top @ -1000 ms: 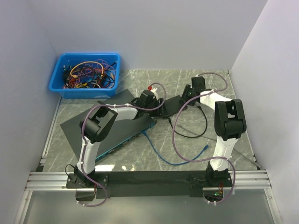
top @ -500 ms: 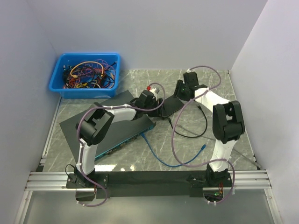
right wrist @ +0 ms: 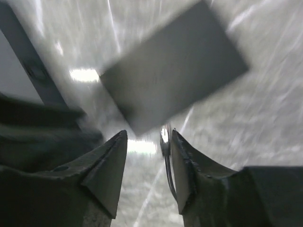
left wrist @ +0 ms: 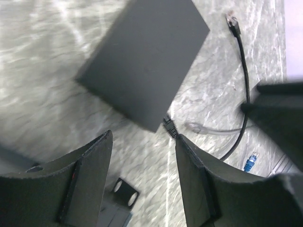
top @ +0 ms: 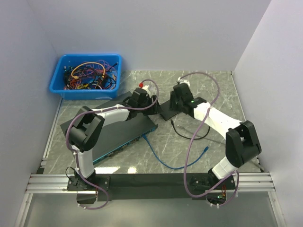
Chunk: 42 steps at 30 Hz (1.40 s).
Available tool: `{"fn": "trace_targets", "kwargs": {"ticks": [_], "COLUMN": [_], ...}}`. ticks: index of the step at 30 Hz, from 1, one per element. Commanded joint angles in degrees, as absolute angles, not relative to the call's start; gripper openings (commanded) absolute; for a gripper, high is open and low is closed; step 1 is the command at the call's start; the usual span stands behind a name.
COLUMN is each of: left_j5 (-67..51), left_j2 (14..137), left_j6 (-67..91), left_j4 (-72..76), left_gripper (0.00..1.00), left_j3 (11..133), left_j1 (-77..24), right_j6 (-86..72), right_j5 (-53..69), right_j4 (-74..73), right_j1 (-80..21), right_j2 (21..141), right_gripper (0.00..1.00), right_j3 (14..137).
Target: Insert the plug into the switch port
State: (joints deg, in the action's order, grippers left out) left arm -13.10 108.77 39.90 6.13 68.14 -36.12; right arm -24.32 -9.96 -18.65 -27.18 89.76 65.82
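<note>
Now the left gripper (left wrist: pixel 143 137) and right gripper (right wrist: pixel 149 134) are hovering with jaws apart, gripping nothing, above the black plug (left wrist: pixel 169 126) lying just beside the gray box (left wrist: pixel 142 61).

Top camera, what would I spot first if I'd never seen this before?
Probably the bright blue bin in the far left corner, stuffed with tangled colourful cables. Next, in the middle of the marble table, the left gripper and right gripper both hang open by a flat dark grey box. A blue cable snakes across the table nearer the front.
</note>
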Motion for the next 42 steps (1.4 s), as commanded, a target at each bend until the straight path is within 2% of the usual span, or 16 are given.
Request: {"fn": "trace_targets", "kwargs": {"ticks": [1,17,19,23,27,30,34,37,40,42], "left_j5": [-11.9,-13.4,-13.4,-13.4,-13.4,-13.5,-13.5,-13.4,-13.4,-13.4], "left_j2": [103.5,99.2,99.0,98.4,97.6,96.9,96.6,96.5,96.4,96.0], "left_j6": [40.0,39.3,39.3,39.0,38.9,38.9,38.9,38.9,38.9,39.0], "left_j4": [8.0,9.5,9.8,9.6,9.6,9.8,9.8,9.9,9.8,9.8], "left_gripper": [0.61,0.61,0.61,0.61,0.61,0.61,0.61,0.61,0.61,0.6], "left_j3": [65.2,60.0,59.7,59.2,58.4,57.7,57.5,57.3,57.1,57.0], "left_j1": [-34.3,-30.5,-30.3,-29.9,-29.5,-29.3,-29.3,-29.2,-29.2,-29.2], "right_j6": [-24.5,-25.8,-25.8,-25.7,-25.8,-25.9,-26.2,-26.4,-26.5,-26.6], "right_j5": [-12.6,-11.6,-11.3,-10.2,-9.0,-8.3,-7.7,-7.6,-7.8,-8.0], "right_j4": [-20.9,-20.7,-20.5,-20.0,-19.3,-18.6,-18.3,-17.8,-17.5,-16.8], "right_j1": [-29.1,-30.7,-30.7,-30.7,-30.8,-30.8,-30.9,-31.1,-31.2,-31.5], "right_j2": [90.2,100.2,101.0,101.9,102.0,101.6,101.5,101.3,101.2,100.0], "right_gripper": [0.48,0.45,0.42,0.29,0.25,0.25,0.32,0.33,0.27,0.16], "right_j3": [62.7,61.1,61.2,60.7,59.9,58.8,57.7,57.0,56.1,55.6]}}
